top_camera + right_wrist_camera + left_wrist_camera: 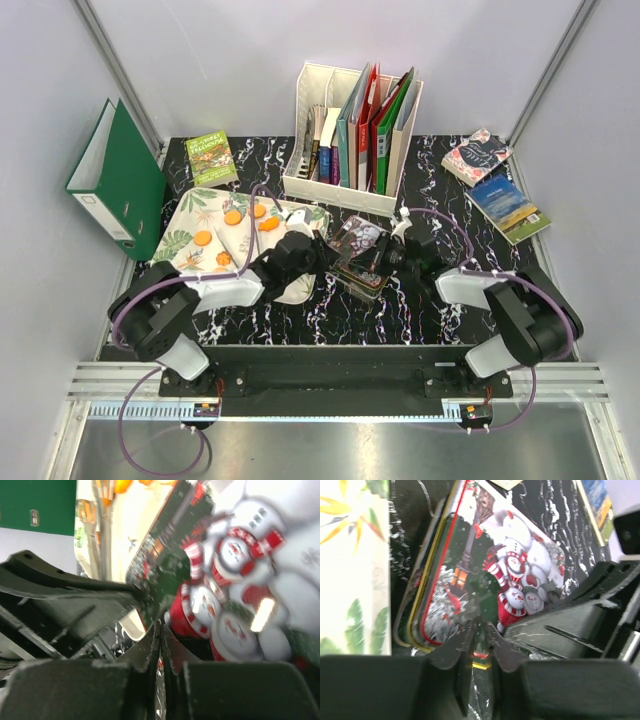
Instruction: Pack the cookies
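Several orange cookies (233,217) lie on the leaf-patterned tray (190,215) at the left, and some show at the top edge of the right wrist view (122,485). A snowman-printed tin (358,250) sits tilted at the table's middle. My left gripper (325,252) is nearly shut over the tin's lid; the left wrist view shows nothing between the fingers (481,627). My right gripper (385,258) is shut at the tin's right edge, with nothing between its jaws (161,627). No green or black cookies show.
A white file holder (350,130) with books and folders stands at the back centre. A green binder (115,180) leans on the left wall and a green book (212,158) lies behind the tray. Two books (478,157) (508,207) lie at the back right.
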Available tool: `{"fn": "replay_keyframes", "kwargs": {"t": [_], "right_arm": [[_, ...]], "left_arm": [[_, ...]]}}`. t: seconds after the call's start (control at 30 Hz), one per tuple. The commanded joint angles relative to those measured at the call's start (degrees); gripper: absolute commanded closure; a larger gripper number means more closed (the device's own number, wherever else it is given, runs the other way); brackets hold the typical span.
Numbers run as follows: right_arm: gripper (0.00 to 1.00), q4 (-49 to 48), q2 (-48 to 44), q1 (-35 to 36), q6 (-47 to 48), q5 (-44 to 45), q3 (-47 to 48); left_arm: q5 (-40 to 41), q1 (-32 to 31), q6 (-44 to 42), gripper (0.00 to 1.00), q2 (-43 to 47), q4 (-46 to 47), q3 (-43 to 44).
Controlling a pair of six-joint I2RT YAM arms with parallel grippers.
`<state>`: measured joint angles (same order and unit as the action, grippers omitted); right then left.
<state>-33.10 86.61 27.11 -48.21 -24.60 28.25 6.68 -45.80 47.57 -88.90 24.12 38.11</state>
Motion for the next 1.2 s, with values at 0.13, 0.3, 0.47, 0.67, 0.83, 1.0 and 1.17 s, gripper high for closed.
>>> {"fn": "replay_keyframes", "kwargs": {"t": [0.13,0.3,0.47,0.67,0.83,1.0,1.17], "right_arm": [[0.82,22.89,-9.7,0.84,6.1,6.05,7.25],[0.75,26.42,-13.82,0.84,6.98,6.93,10.41],[0.63,31.77,-19.71,0.84,9.7,11.32,12.09],[0.47,38.9,-26.92,0.84,14.19,17.83,12.44],[0.31,42.85,-32.9,0.75,17.18,21.95,10.78],[0.27,45.14,-38.26,0.84,19.11,24.25,9.28],[0.23,46.2,-40.64,0.84,20.69,26.62,9.72]], "left_arm": [[6.94,0.1,-6.61,0.69,6.63,-11.98,3.46],[8.79,0.19,-8.11,0.66,9.62,-14.62,5.57],[11.86,0.1,-9.34,0.51,14.01,-21.45,8.03],[15.73,0.19,-9.43,0.07,16.74,-29.91,9.27],[18.46,0.19,-6.89,0.01,17.01,-36.32,9.7],[19.34,0.1,-5.65,0.01,18.06,-40.29,8.83],[19.6,0.1,-6.26,0.01,20.17,-40.47,8.04]]}}
